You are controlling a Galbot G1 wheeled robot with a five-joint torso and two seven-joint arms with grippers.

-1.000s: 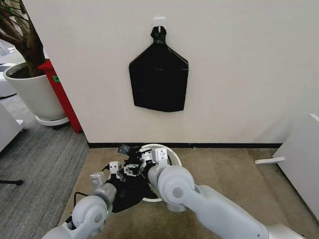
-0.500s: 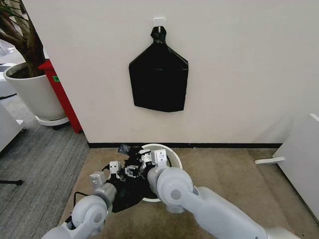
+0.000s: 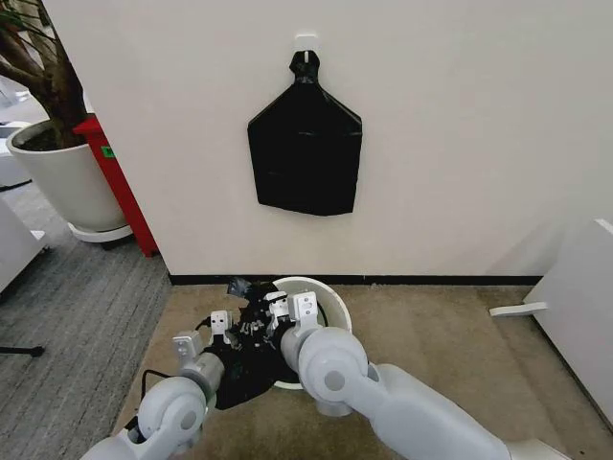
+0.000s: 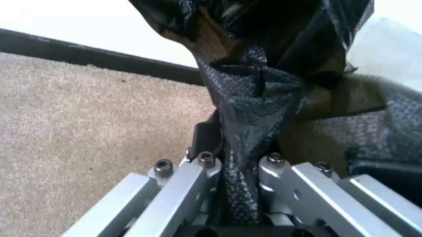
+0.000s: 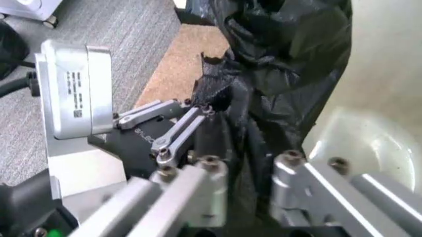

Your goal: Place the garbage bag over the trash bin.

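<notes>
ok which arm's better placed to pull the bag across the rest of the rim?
Right, probably. Its claw grips the crinkly black plastic garbage bag right at the round cream-white plastic trash bin, whose open interior lies just beyond. The left claw also grips the bag, but farther out over the carpet.

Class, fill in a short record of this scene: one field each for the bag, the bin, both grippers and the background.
garbage bag: black, crumpled, draped at the bin's left rim
trash bin: white, round, on carpet by the wall
left gripper: shut on a fold of the bag
right gripper: shut on the bag beside the bin's wall
background: black bag bundle hanging on the wall; plant pot at far left
</notes>
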